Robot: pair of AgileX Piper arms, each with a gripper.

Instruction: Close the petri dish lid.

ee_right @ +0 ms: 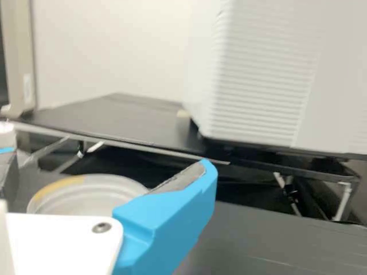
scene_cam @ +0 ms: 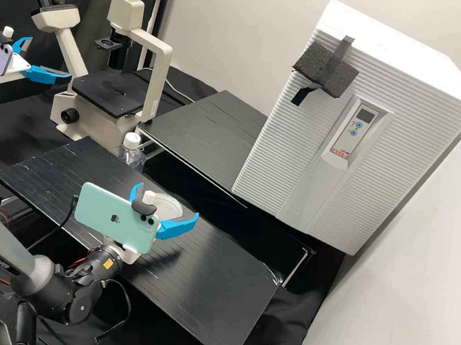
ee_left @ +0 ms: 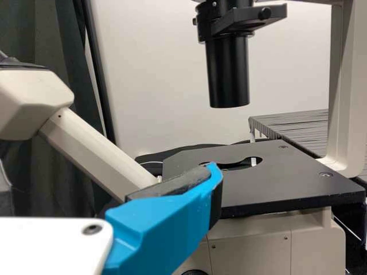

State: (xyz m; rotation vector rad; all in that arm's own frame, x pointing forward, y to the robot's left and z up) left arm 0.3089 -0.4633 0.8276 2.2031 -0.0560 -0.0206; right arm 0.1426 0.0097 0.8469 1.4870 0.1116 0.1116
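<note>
A round, clear petri dish (scene_cam: 171,206) rests on the near black platform, partly hidden by the right arm's gripper (scene_cam: 169,200). In the right wrist view the dish (ee_right: 86,192) shows a pale rim with a yellowish stretch; whether a lid covers it I cannot tell. The right gripper (ee_right: 108,160) is open over the dish, its fingers wide apart with nothing held. Off at the upper left stands the left gripper (scene_cam: 46,59), open and empty before the microscope; one finger of this gripper (ee_left: 109,172) shows in the left wrist view against the microscope stage.
The microscope (scene_cam: 115,89) stands behind the near platform (scene_cam: 203,279), with a white-capped bottle (scene_cam: 131,151) beside it. A big white ribbed incubator (scene_cam: 357,120) sits at the right by the rear black platform (scene_cam: 207,137).
</note>
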